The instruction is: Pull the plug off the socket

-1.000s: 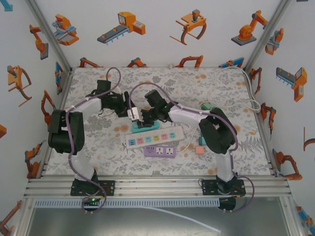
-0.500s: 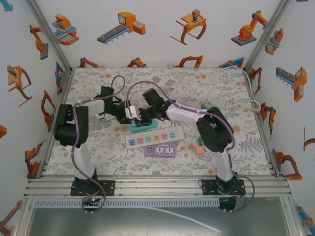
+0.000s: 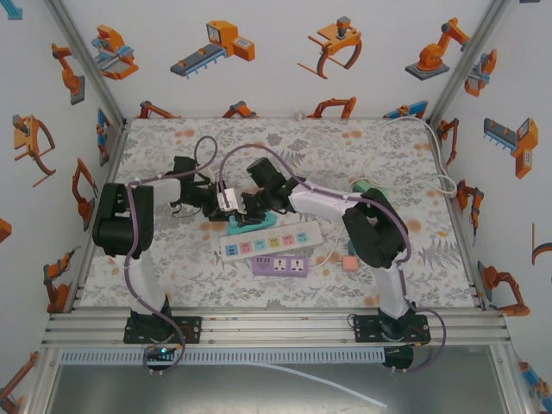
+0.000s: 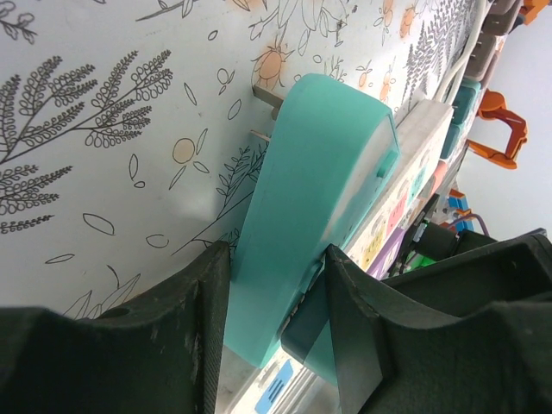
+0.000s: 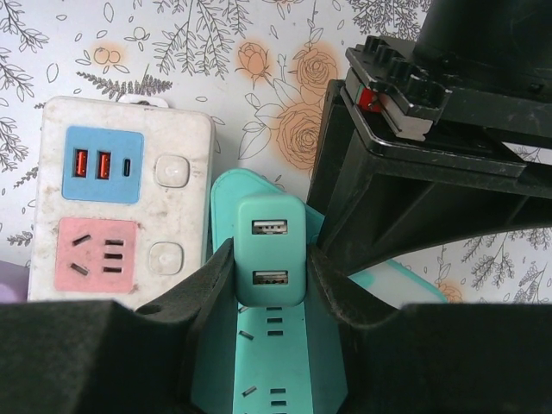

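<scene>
From above, the two arms meet at the middle of the floral bench (image 3: 362, 142), over a teal socket strip (image 3: 252, 223) that lies just behind a white power strip (image 3: 272, 243) and a purple strip (image 3: 280, 266). At that range the jaws are too small to tell how they stand.

The right wrist camera gives the close look. The plug (image 5: 270, 246) is a teal block with two USB ports on its top face. It sits seated in the teal socket strip, whose slotted face runs toward the camera beneath it. The right tool (image 5: 270, 263) is clamped on this plug, one dark finger pressed against each side with no gap showing. The white power strip lies beside it to the left, with its blue and pink socket panels and two buttons. The black body of the other arm stands close on the right.

The left wrist camera sees the strip from its end. The left tool (image 4: 276, 254) has closed onto the narrow sides of the teal socket strip, with the left finger (image 4: 203, 319) flat against one side. The right finger meets the other side, next to a darker teal block that juts from the strip. Two metal prongs (image 4: 266, 99) stick out of the strip's far end above the bench, a detail this view alone brings out. The white strip and coloured sockets run past on the right.
</scene>
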